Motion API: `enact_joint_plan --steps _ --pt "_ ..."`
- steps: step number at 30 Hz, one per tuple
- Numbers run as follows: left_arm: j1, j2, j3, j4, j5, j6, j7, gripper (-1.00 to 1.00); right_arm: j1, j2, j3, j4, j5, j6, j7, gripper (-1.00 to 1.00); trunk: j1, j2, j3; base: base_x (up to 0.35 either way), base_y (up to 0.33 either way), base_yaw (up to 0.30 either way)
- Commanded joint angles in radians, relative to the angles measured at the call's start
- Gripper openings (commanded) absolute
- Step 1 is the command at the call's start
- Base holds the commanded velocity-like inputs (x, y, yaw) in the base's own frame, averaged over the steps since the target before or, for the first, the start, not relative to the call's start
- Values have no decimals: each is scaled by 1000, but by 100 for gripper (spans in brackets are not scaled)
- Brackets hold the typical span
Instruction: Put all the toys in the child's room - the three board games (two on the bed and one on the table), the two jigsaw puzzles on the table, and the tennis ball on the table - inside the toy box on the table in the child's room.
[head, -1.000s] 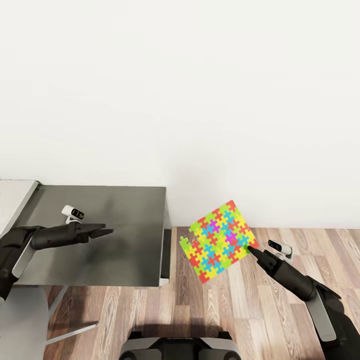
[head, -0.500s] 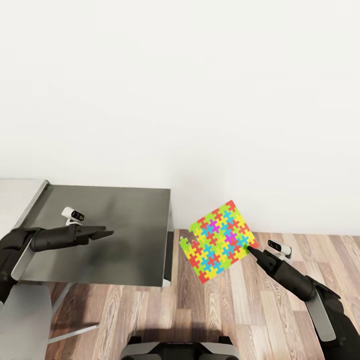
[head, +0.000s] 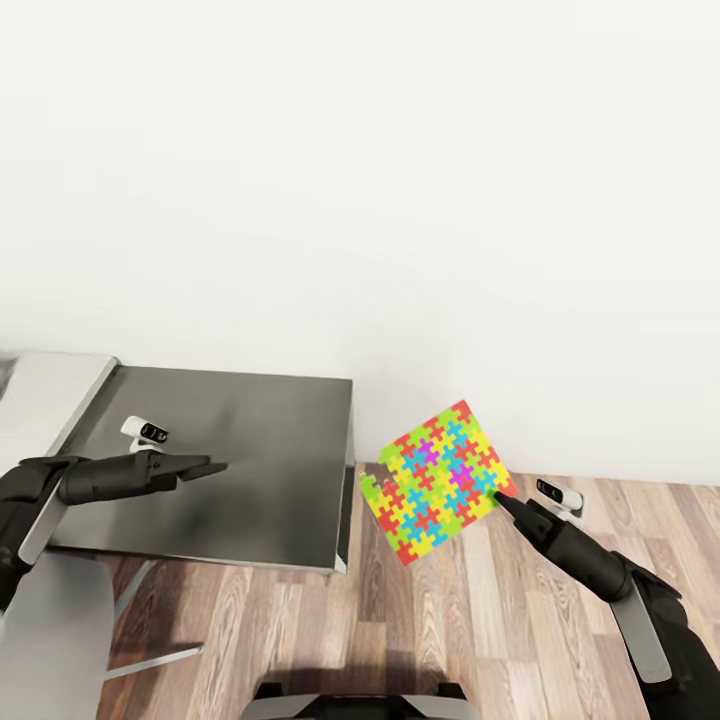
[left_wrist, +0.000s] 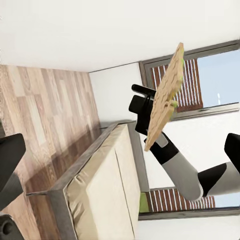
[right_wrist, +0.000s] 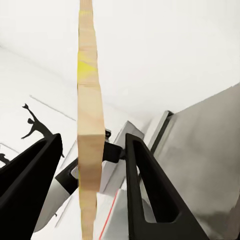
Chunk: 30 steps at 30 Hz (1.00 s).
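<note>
Jaws first: the right gripper (head: 503, 497) is clamping one corner of a jigsaw puzzle (head: 436, 478), while the left gripper (head: 214, 466) is carrying nothing, its fingers spread wide apart.

Taking the scene from its biggest parts down, a plain white wall (head: 380, 180) is filling the upper half of the head view, and wood-plank floor (head: 470, 630) is running beneath it. At the left, the table (head: 250, 420) is showing its lower dark grey wing, with a sliver of the pale grey top beside it at the edge. In the left wrist view the bed (left_wrist: 100, 195) is lying low along the floor.

The puzzle is hanging in the air to the right of the dark wing, apart from it and above the floor, tilted with its printed face toward the head camera. In the right wrist view its pale edge (right_wrist: 89, 125) is sitting between the two dark fingers (right_wrist: 145, 185).

My judgement is that the robot is working through the carrying step for this one puzzle. The next move is calling for finding the bin along the table, bringing the board over its opening, then parting the fingers. A corner hold on a thin board is likely to let it swing.
</note>
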Motion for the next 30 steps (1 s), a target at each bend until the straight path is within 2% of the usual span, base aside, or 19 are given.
enact_joint_plan --steps 1,25,30 --pt "-1 0 0 0 0 10 -4 100 0 0 0 0 -3 1 0 -100 1 -2 0 -1 86 77" --pt "28 2 6 -44 1 10 -4 100 0 -2 1 0 -3 -17 -3 -100 1 -2 40 0 10 81" --pt "39 3 38 -64 1 11 -4 100 0 -1 2 -13 -2 -17 -3 -100 1 -2 48 0 0 81"
